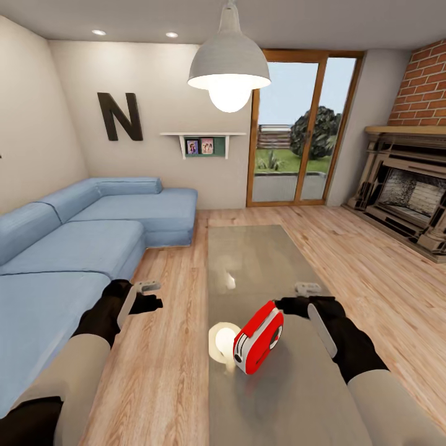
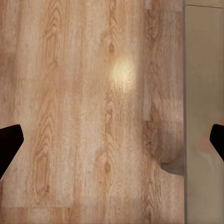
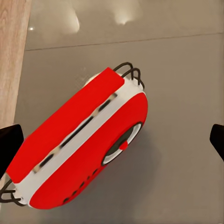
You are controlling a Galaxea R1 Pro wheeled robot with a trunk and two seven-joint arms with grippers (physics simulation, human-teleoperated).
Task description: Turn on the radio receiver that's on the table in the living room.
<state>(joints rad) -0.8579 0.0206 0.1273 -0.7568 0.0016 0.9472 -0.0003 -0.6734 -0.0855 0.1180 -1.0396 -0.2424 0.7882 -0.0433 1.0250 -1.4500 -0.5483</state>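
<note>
The red radio receiver (image 1: pixel 258 337) with white trim sits near the close end of the long glossy grey table (image 1: pixel 248 260), angled across it. My right gripper (image 1: pixel 297 297) hovers open just right of and behind it. In the right wrist view the radio (image 3: pixel 84 149) lies between the spread black fingertips (image 3: pixel 9 144), its round dial (image 3: pixel 122 140) and wire handle (image 3: pixel 130 72) showing. My left gripper (image 1: pixel 152 295) is open over the wood floor (image 2: pixel 93 116) left of the table, whose edge (image 2: pixel 205 70) shows in the left wrist view.
A blue sectional sofa (image 1: pixel 74 248) runs along the left. The brick fireplace (image 1: pixel 409 192) stands at the right, glass doors (image 1: pixel 303 124) at the back. A white pendant lamp (image 1: pixel 229 68) hangs over the table. A big "N" (image 1: pixel 119 116) is on the wall.
</note>
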